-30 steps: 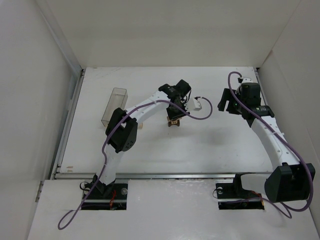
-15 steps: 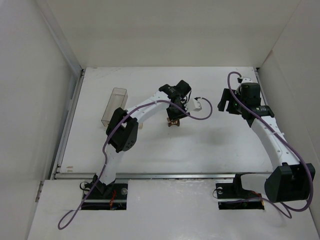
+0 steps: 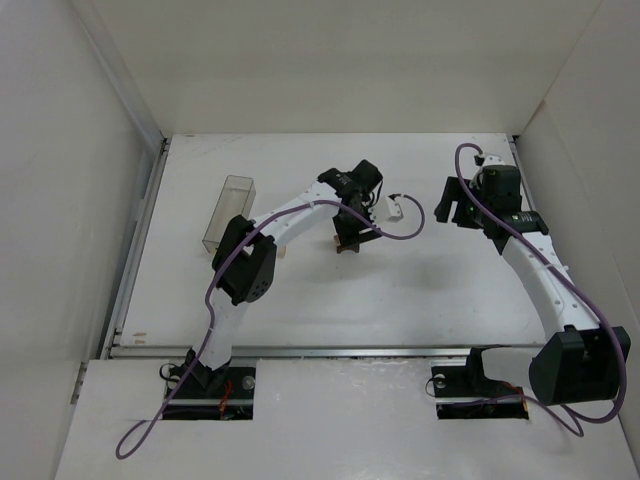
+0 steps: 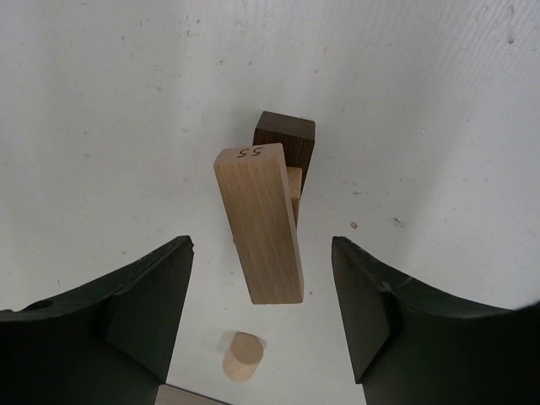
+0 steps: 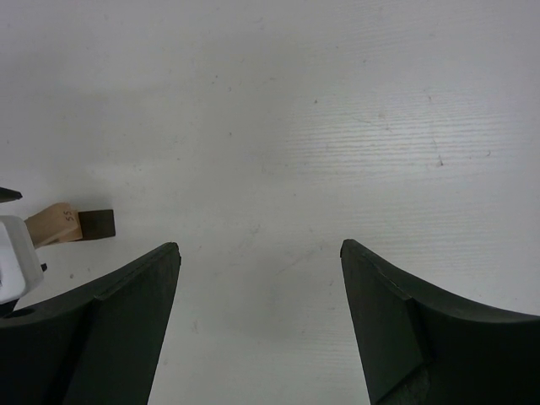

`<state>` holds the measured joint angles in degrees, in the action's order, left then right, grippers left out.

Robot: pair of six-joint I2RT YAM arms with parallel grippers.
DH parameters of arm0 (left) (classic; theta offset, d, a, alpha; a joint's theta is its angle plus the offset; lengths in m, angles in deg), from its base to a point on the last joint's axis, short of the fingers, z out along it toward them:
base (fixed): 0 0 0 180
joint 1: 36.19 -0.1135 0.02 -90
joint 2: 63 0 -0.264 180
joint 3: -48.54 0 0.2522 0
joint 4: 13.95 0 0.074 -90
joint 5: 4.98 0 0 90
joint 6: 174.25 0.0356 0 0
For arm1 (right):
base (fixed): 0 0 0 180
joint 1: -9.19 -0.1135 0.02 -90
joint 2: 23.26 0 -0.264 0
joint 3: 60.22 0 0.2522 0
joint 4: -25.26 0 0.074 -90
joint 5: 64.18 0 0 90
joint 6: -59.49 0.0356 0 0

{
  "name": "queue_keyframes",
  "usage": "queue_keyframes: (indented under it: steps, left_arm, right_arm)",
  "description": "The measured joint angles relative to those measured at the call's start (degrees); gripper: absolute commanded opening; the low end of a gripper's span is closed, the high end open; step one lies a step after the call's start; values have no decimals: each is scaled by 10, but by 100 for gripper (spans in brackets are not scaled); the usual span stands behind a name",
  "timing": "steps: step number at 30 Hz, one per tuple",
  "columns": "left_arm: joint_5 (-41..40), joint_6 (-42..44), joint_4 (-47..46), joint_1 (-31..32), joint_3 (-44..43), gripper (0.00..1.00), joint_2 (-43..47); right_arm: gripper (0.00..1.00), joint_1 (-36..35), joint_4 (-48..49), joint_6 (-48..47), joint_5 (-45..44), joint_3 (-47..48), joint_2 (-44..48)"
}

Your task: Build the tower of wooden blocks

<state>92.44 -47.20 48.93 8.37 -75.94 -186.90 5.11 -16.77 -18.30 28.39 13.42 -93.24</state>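
Observation:
The wood block tower (image 3: 347,243) stands mid-table under my left gripper (image 3: 350,228). In the left wrist view a pale tan bar (image 4: 260,221) marked 55 rests tilted over a dark brown block (image 4: 285,139) and a smaller pale piece. My left gripper (image 4: 261,245) is open, its fingers apart on either side of the bar without touching it. A small pale cylinder (image 4: 241,354) lies on the table below. My right gripper (image 5: 260,246) is open over bare table, far right of the tower; its view shows the bar (image 5: 55,224) and dark block (image 5: 97,222) at the left edge.
A clear plastic box (image 3: 228,212) lies at the left of the table. A small white object (image 3: 396,208) on a purple cable hangs beside the left wrist. White walls enclose the table on three sides. Another pale piece (image 4: 181,396) peeks in at the bottom of the left wrist view.
My left gripper's jaws have spread apart, letting go of the pale bar on the tower. The right arm has not moved.

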Motion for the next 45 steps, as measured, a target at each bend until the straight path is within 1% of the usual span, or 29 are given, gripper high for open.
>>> queue_keyframes:
  steps: [7,10,14,18,20,22,25,29,32,38,45]
  left_arm:
    - [1,2,1,-9,14,64,14]
    - [5,2,-5,-23,54,64,57]
    - [11,-2,-14,-39,117,64,141]
    - [22,-18,-39,-40,145,64,181]
    - [29,-31,-56,-40,161,64,183]
    - [31,-46,-75,-38,182,66,183]
    - [31,-64,-97,-38,217,69,183]
    - [31,-82,-130,-38,260,70,183]
    - [31,-94,-143,-38,274,70,183]
    - [30,-113,-173,-38,275,70,183]
    - [26,-122,-191,-38,275,70,183]
  right_arm:
    - [84,0,3,-7,43,-7,0]
    - [84,0,8,-3,68,-8,-7]
    - [84,-8,38,20,93,-8,-39]
    - [84,-49,64,44,94,2,-98]
    - [84,-75,65,52,94,27,-140]
    - [84,-98,67,58,93,62,-184]
    - [84,-123,70,63,91,118,-244]
    - [84,-143,77,69,87,164,-298]
    - [84,-155,78,72,86,183,-328]
    - [84,-171,77,75,86,193,-374]
    - [84,-181,77,75,89,193,-394]
